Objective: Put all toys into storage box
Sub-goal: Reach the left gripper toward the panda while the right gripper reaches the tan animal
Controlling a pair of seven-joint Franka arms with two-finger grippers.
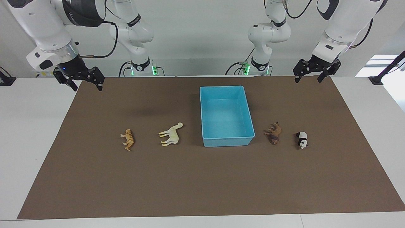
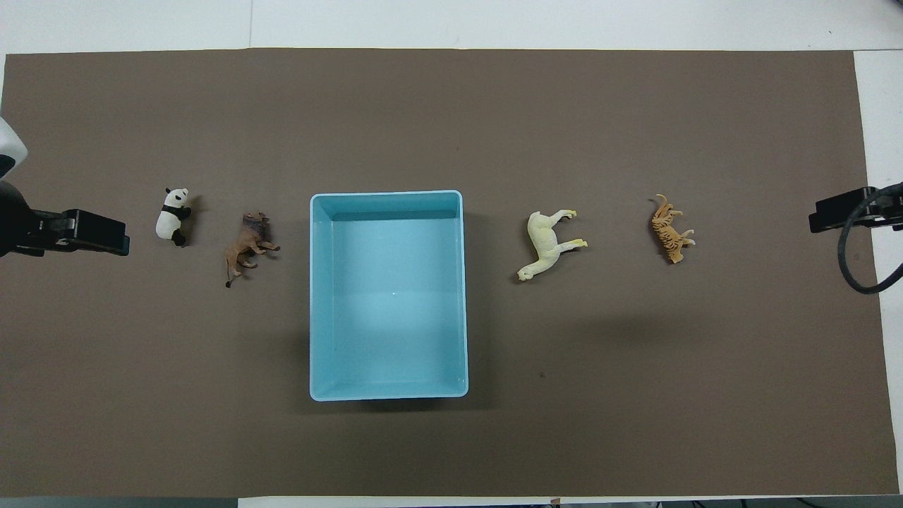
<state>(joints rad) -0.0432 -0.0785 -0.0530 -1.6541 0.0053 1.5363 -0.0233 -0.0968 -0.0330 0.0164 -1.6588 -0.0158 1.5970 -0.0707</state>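
You're facing light, stiff toys [image 1: 171, 134] lying flat beside the storage box [image 1: 209, 140]: grab torsos; left gripper [image 1: 316, 70] and right gripper [image 1: 79, 78] are both hanging spread, empty.

The scene is being lit evenly and brightly from above. Only short, soft shadows are being cast beside the box [image 1: 226, 116] and the small figures on the surface [image 1: 202, 177]. A bright patch is being reflected off the box floor. Both views are being rendered sharply.
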